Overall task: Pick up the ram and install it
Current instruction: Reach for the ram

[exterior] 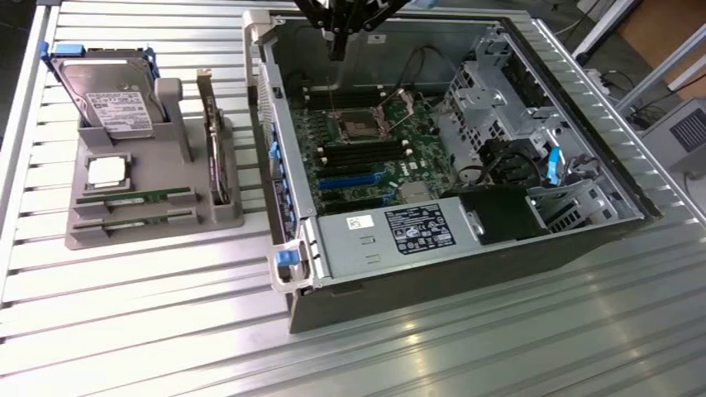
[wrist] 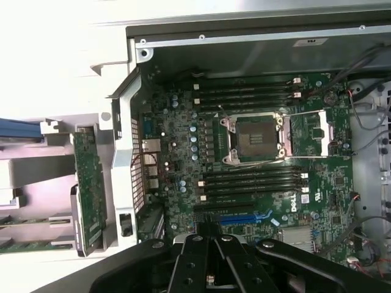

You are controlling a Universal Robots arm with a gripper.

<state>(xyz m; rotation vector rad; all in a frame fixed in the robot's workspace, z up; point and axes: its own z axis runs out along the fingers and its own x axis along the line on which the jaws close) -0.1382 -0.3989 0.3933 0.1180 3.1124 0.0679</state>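
Slatted table [exterior: 121, 322]; gripper [exterior: 334, 53] partly off-frame.

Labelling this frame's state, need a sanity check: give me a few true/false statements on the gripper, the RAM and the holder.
1. The gripper hangs over the open computer case. True.
2. The gripper holds a RAM stick. False: it is shut with nothing in it; both RAM sticks lie in the gray holder.
3. The hard drive stands in the gray holder. True.
4. The CPU chip sits in the motherboard socket. False: it rests in the gray holder, between the hard drive and the RAM sticks; the socket looks empty.
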